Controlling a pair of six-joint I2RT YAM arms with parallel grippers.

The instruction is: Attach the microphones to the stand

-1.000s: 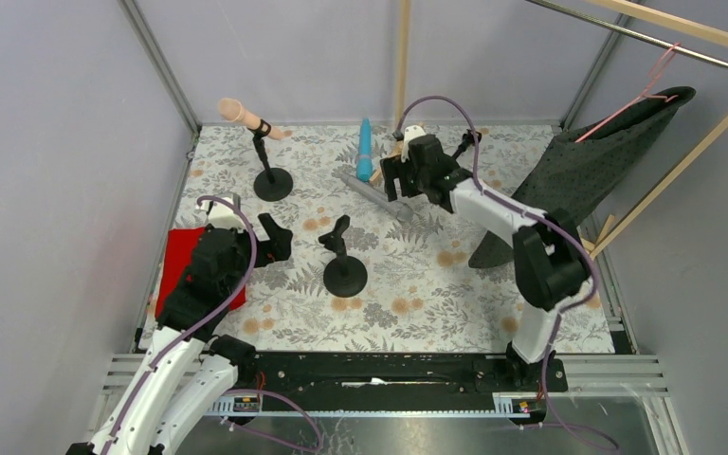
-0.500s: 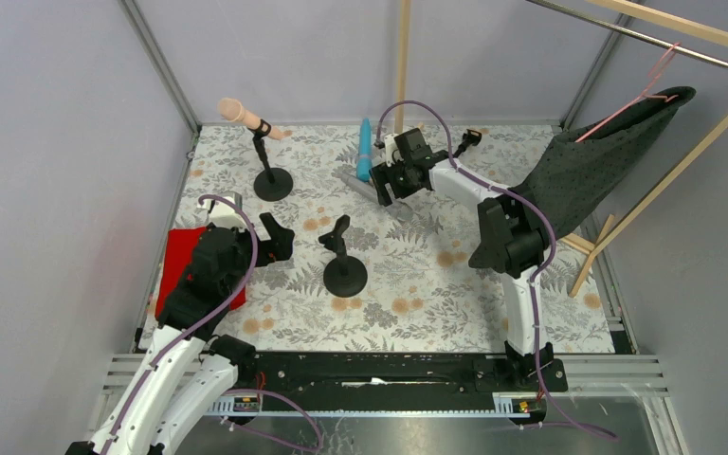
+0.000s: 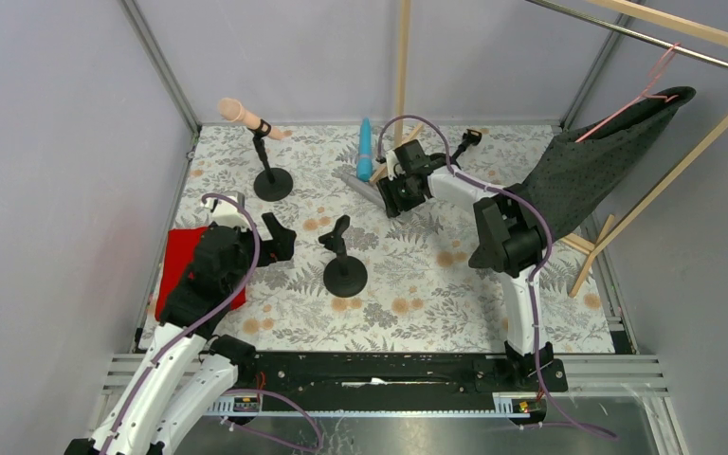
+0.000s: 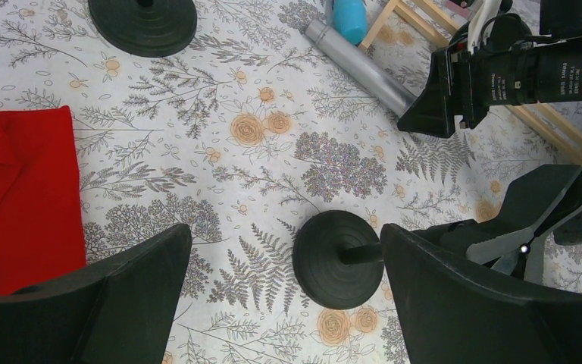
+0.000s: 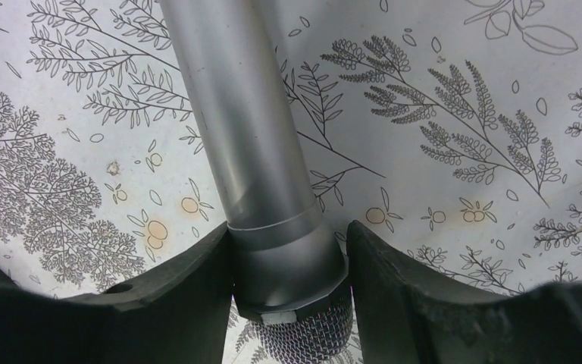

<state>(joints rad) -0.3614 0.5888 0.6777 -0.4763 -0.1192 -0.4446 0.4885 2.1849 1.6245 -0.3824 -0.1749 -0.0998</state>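
Now: right gripper (image 3: 396, 192) is down at far centre of table (image 3: 417, 313). Its 2 fingers (image 5: 189, 303) press against either side of grey mic (image 5: 250, 152), at the collar just behind the mesh head, gripping it. Grey mic lies flat on table, tail pointing far-left, with the tail end just beside blue mic (image 3: 365, 152). Blue mic lies at far centre, next to a wooden pole (image 3: 401, 66). Pink mic (image 3: 235, 111) sits clipped in far-left stand (image 3: 272, 182), head tilted up to the left. Mid stand (image 3: 345, 273) is upright, near centre, well apart from all 3 mics. Left gripper (image 3: 280, 237) hangs just left of mid stand, spread wide, not touching it. Red cloth (image 3: 175, 265) lies at left edge of table. Dark cloth (image 3: 597, 161) hangs on a hanger (image 3: 662, 68), far right.
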